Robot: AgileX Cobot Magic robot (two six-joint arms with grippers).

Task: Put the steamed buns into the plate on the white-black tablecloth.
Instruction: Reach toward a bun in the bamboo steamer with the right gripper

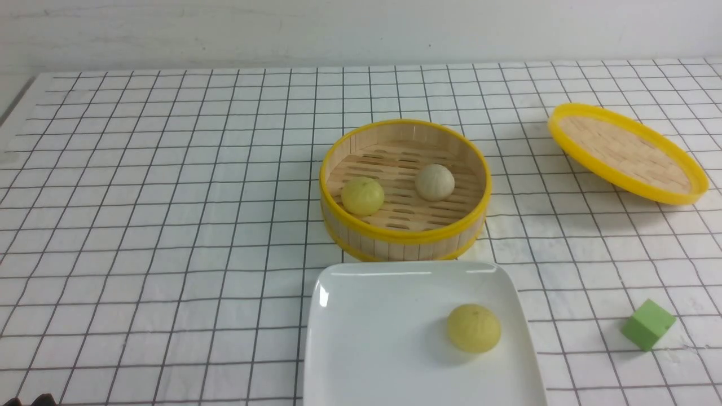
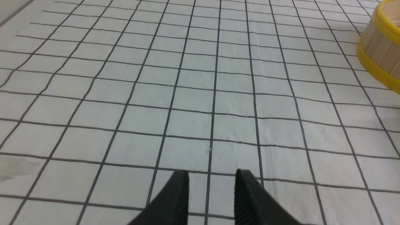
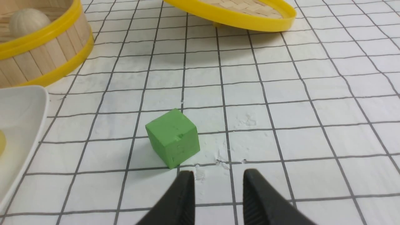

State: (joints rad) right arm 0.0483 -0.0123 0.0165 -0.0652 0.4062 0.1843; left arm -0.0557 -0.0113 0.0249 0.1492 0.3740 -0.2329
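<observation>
Yellow bun (image 1: 473, 327) sits on the plate (image 1: 366, 338); second yellow bun (image 1: 362, 195) and beige bun (image 1: 434, 182) lie in the steamer basket (image 1: 403, 239).
We find left gripper (image 2: 212, 179) and right gripper (image 3: 218, 179) slightly parted, empty; we advise vertical descent, gentle closure, clearing the rim.

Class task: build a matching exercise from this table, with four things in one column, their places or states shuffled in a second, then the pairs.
1 beige-white bun
2 green cube
3 woven lid
4 plate

A holds one yellow bun
B yellow-rimmed, off the steamer basket
C inside the steamer basket
D on the tablecloth, right of the plate

Pairs: 1-C, 2-D, 3-B, 4-A
</observation>
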